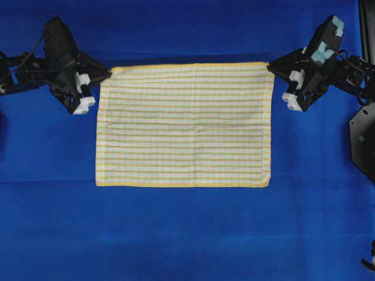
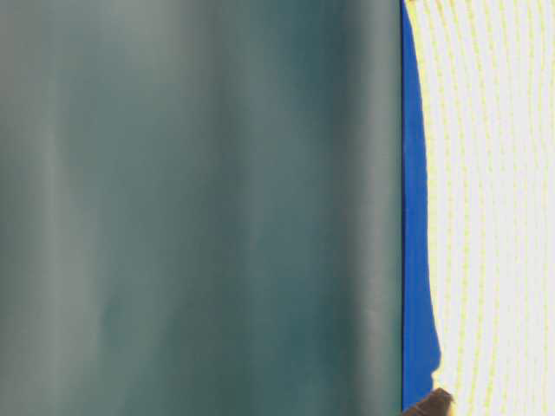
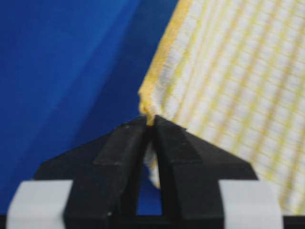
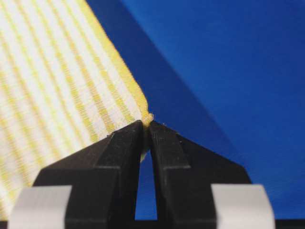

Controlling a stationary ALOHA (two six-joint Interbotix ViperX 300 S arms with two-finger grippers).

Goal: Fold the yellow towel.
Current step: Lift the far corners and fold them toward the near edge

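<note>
Towel [image 1: 184, 126] pinched at both far corners by left gripper [image 1: 109, 74] and right gripper [image 1: 269, 67]; next, carrying toward near edge.

The yellow towel [image 1: 184, 126] is seen as white cloth checked with fine yellow stripes and edged by a solid yellow hem. The bench [image 1: 187, 234] is covered in deep blue. Black jaws with white pads are shown on the left gripper [image 3: 151, 125] and the right gripper [image 4: 147, 125].
</note>
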